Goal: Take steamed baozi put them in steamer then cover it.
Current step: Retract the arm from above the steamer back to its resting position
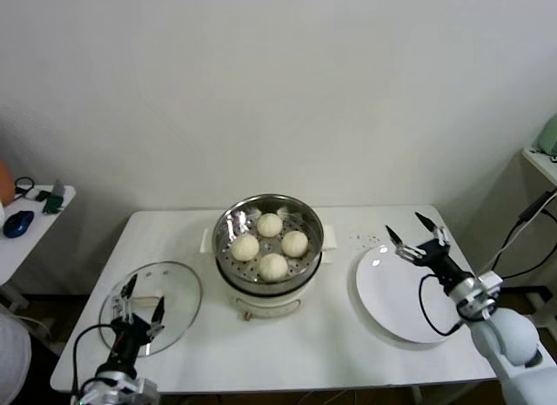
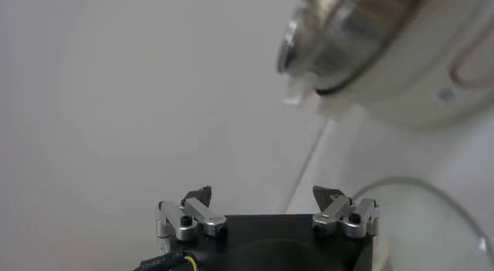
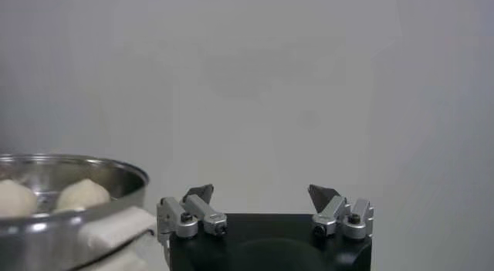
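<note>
Several cream-white baozi (image 1: 271,243) lie in the shiny steel steamer (image 1: 228,226) on its white pot base, at the middle of the table. Two of them show in the right wrist view (image 3: 80,194), inside the steamer's rim (image 3: 108,172). The steamer is uncovered. The round glass lid (image 1: 178,285) with a white handle lies flat on the table to the steamer's left. My left gripper (image 1: 140,300) is open and empty well above the lid; its wrist view shows the steamer (image 2: 347,33) and the lid's edge (image 2: 432,211). My right gripper (image 1: 417,232) is open and empty above the far edge of the white plate (image 1: 396,287).
The flat white plate lies bare at the right of the table. A side table with a blue mouse (image 1: 17,223) stands at far left. A shelf edge (image 1: 541,161) and cables (image 1: 522,226) are at far right.
</note>
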